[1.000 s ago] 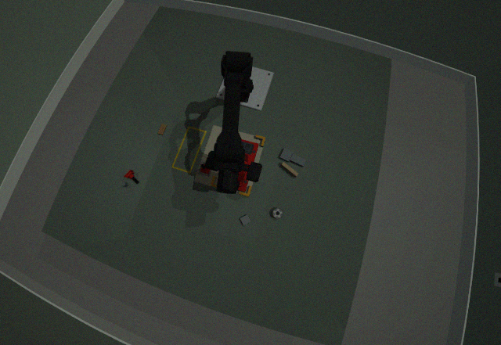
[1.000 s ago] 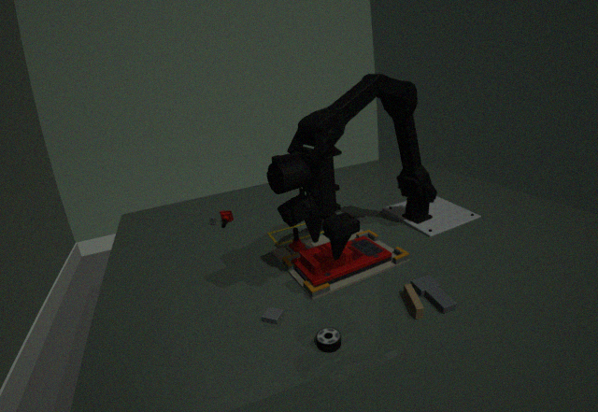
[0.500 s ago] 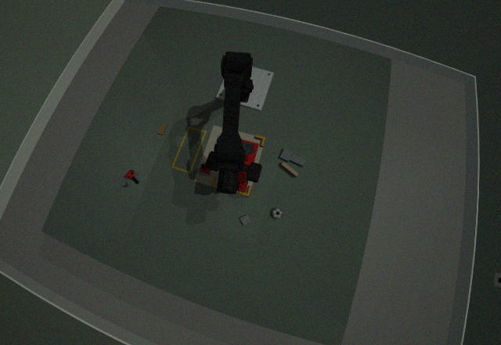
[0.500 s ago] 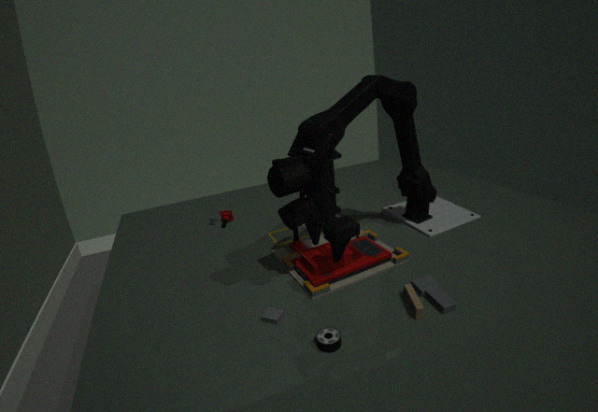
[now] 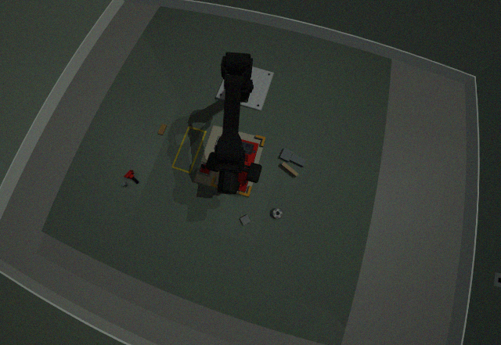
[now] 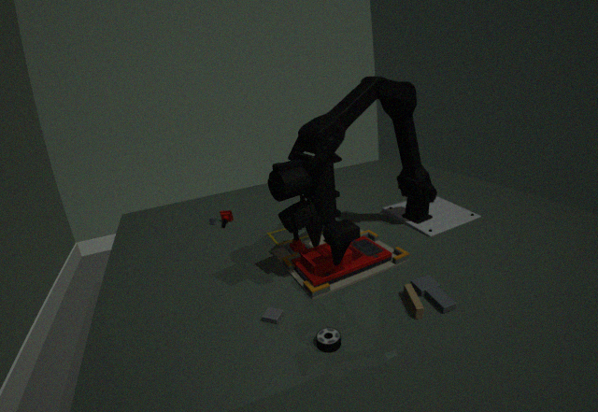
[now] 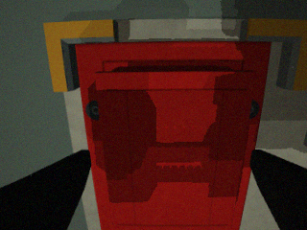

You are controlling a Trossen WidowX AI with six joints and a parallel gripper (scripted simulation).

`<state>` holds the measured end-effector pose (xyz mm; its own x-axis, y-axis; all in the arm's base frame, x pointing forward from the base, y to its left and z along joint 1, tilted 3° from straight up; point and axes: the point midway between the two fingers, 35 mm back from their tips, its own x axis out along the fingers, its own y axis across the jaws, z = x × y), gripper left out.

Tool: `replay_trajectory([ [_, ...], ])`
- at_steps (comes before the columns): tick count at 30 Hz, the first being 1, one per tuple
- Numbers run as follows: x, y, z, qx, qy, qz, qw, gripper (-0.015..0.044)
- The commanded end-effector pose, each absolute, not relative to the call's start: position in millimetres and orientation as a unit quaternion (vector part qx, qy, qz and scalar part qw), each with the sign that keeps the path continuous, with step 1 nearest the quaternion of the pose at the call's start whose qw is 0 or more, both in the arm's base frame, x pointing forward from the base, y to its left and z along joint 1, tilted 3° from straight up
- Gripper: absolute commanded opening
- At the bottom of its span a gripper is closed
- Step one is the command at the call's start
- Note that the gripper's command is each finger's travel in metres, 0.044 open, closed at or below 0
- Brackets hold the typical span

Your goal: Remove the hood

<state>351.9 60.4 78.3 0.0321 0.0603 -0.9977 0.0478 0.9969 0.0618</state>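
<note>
The red toy car (image 6: 343,266) sits on a pale base plate with orange corner brackets (image 6: 401,254). In the wrist view its red hood (image 7: 170,139) fills the middle, in place on the car. My gripper (image 7: 170,157) is open and empty. Its two black fingers straddle the hood, one on each side, low over the car. I cannot tell whether the fingertips touch the car. The marked area is a yellow outlined rectangle (image 5: 189,149) on the table just left of the car. In the overhead view the arm (image 5: 232,131) hides most of the car.
Loose parts lie around: a small red piece (image 5: 131,176), a tan block (image 5: 162,129), grey plates and a tan bar (image 5: 292,160), a wheel (image 5: 275,213), a small grey square (image 5: 244,219). The arm's white base plate (image 5: 246,87) is behind.
</note>
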Motion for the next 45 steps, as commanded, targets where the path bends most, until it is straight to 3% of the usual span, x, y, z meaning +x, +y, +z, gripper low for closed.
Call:
replay_trajectory([
  [1,352,60,75,0.035,0.696,0.004,0.717,0.0440],
  [11,352,60,70,0.035,0.696,0.004,0.717,0.0440],
  [15,352,61,73,0.039,0.696,0.005,0.717,0.0335],
  [24,352,61,73,0.039,0.696,0.005,0.717,0.0275],
  [34,352,60,78,0.038,0.696,0.004,0.717,0.0012],
  [45,352,60,85,0.038,0.696,0.004,0.717,0.0000],
])
